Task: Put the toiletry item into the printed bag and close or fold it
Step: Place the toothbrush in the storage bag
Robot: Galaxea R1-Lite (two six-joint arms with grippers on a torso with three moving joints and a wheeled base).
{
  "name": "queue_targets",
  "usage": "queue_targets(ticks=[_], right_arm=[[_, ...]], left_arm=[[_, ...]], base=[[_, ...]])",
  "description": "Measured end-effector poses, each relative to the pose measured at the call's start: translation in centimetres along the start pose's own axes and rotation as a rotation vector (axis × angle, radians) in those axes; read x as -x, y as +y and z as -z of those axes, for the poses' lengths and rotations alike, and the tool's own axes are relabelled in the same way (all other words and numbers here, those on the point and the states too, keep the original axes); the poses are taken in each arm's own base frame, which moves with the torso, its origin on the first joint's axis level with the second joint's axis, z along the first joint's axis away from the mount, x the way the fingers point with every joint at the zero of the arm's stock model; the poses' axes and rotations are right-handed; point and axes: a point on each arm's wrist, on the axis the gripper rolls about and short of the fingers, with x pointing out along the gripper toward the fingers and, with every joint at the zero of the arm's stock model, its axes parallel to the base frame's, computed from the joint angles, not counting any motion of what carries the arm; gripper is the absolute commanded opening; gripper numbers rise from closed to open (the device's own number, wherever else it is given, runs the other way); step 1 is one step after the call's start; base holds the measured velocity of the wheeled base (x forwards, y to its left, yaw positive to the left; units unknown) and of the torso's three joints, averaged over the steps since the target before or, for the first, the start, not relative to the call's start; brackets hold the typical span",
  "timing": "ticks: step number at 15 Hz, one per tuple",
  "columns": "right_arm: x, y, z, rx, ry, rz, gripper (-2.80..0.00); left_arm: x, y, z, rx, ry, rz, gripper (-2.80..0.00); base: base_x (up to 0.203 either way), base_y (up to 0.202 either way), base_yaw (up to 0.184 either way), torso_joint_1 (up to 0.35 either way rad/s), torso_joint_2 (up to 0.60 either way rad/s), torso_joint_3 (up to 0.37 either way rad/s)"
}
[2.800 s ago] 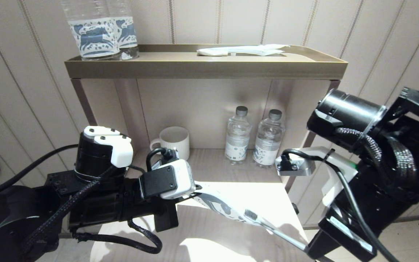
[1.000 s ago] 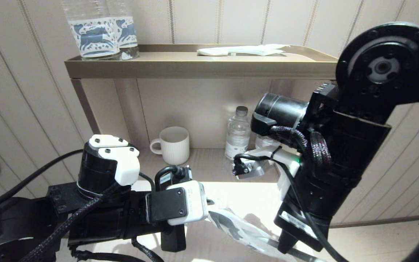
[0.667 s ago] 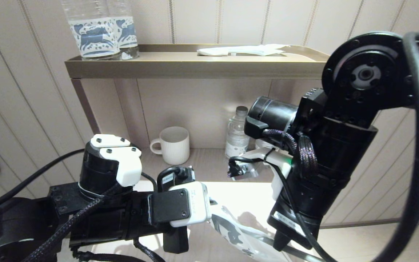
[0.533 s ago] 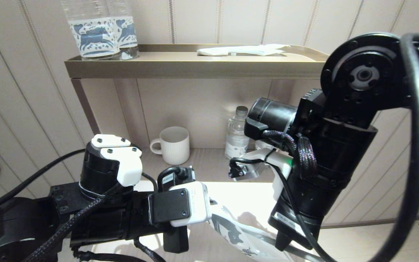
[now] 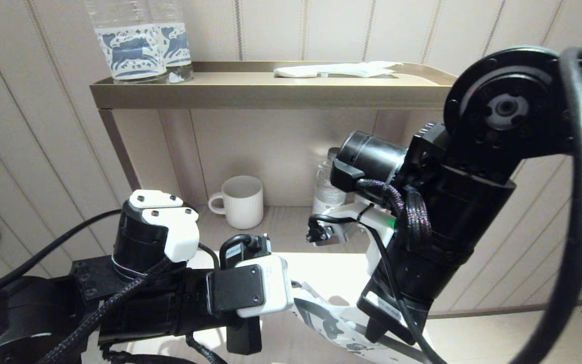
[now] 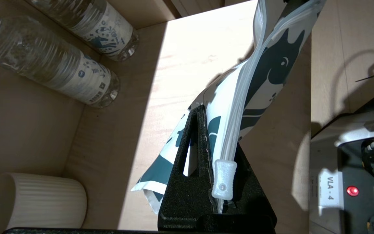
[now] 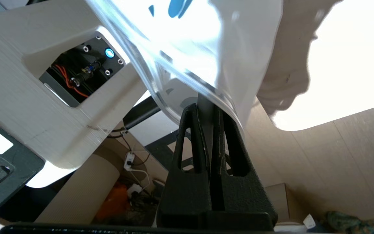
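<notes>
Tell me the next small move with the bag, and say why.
Probably slide the toothbrush further into the open bag and let it go. The left gripper pinches the slider end, the right gripper the toothbrush, and the bag hangs open between them.

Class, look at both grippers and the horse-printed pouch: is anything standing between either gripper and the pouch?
Nothing visible does. The left gripper is shut on one end of the printed bag, beside its zipper slider. The right gripper is shut on the toothbrush, which reaches into the bag.
</notes>
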Motion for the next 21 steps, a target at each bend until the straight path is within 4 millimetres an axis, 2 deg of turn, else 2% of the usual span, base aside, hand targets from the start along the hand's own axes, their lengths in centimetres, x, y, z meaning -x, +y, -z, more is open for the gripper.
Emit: queue_targets(ticks=[15,21], right_arm=[[0.32,0.11,0.07,0.015,-0.044,0.013,-2.8],[0.09,0.05,-0.19,0.019,-0.071,0.071,-2.8]], left_arm=[[-0.01,-0.34,0.37,0.003,0.011,0.014,-2.8],[0.02,-0.48,0.49,0.003,0.015,0.017,-2.8]], base=[[0.0,0.0,0.0,0.0,0.0,0.0],[0.0,0.0,0.0,0.0,0.0,0.0]])
